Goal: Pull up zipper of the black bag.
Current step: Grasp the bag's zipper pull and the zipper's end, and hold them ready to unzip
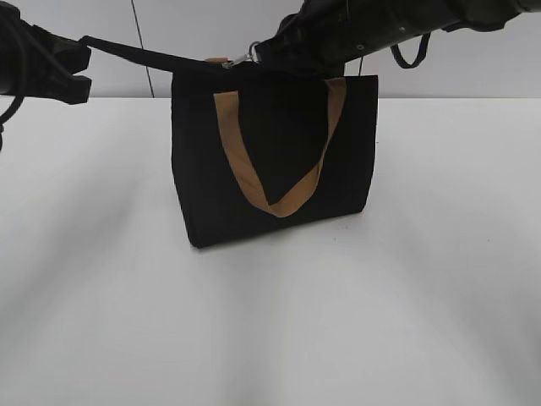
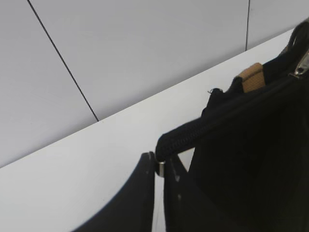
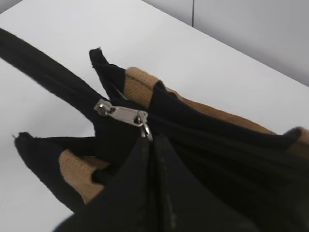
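Clamping the black bag (image 1: 279,161) zipper (image 2: 227,113) tail in left gripper (image 2: 159,166); right gripper (image 3: 153,145) pinched shut on pull tab (image 3: 123,115), zipper axis running leftward toward left gripper.

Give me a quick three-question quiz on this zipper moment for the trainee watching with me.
1. True or false: the left tool is shut on the black zipper tail stretched off the black bag.
2. Multiple choice: the silver pull tab sits nearest which part of the bag top? A. the end where the tail leaves the bag; B. the middle; C. the far opposite end.
3. Fill in: in the exterior view, the tan handle on the bag's front face hangs ____ .

Key: 1 true. 2 A. 3 down, in a loop.
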Motion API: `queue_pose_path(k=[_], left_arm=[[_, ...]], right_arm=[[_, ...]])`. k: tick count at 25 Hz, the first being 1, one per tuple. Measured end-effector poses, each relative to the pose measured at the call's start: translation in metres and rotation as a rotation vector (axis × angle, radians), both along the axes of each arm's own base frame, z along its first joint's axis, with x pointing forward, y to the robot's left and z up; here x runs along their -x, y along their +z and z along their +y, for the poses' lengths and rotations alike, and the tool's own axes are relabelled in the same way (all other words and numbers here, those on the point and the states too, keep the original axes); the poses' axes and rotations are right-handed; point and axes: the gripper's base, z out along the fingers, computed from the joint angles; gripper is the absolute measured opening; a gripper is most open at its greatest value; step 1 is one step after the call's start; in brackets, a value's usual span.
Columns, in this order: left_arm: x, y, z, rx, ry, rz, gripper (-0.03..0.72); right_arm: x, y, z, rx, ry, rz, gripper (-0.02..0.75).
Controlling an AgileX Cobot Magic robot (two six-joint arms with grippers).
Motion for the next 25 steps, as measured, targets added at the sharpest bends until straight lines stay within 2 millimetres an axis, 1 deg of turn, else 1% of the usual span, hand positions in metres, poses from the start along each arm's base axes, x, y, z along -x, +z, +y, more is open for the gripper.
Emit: queue_pose_path(k=[4, 9, 19, 22, 25], left_arm=[[0.000, -0.001, 0.003, -0.008, 0.017, 0.014, 0.010], [0.000, -0.001, 0.004, -0.010, 0.019, 0.016, 0.010], [0.000, -0.002, 0.004, -0.010, 0.021, 0.019, 0.010], [0.000, -0.002, 0.004, -0.011, 0.022, 0.019, 0.010], [0.000, -0.002, 0.004, -0.011, 0.022, 0.019, 0.010]], right_arm=[[-0.009, 0.000, -0.017, -0.008, -0.054, 0.007, -0.015], [-0.012, 0.000, -0.024, -0.010, -0.076, 0.009, -0.015], [-0.025, 0.000, -0.055, -0.013, -0.155, 0.015, -0.015], [-0.027, 0.000, -0.061, -0.014, -0.170, 0.018, -0.015], [-0.027, -0.001, -0.062, -0.021, -0.176, 0.026, -0.015]])
